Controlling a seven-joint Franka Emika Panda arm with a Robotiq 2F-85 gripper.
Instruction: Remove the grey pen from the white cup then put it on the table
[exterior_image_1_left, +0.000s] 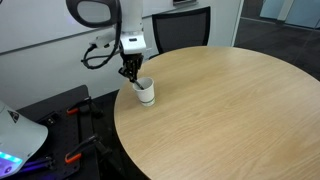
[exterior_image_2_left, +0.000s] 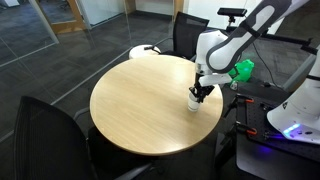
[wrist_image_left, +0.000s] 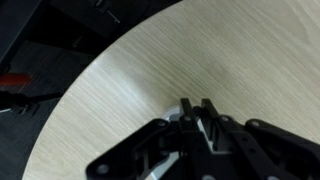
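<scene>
White cup (exterior_image_1_left: 146, 93) sits under the jaws (pen held in them).

Round wood table (exterior_image_1_left: 230, 110); white cup (exterior_image_1_left: 146, 94) nr edge.

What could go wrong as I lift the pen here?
1. The cup stands near the table edge; a bump from the gripper just above it could tip it off.
2. The pen is between the jaws but still in the cup, so it may catch the rim on the way out.
</scene>
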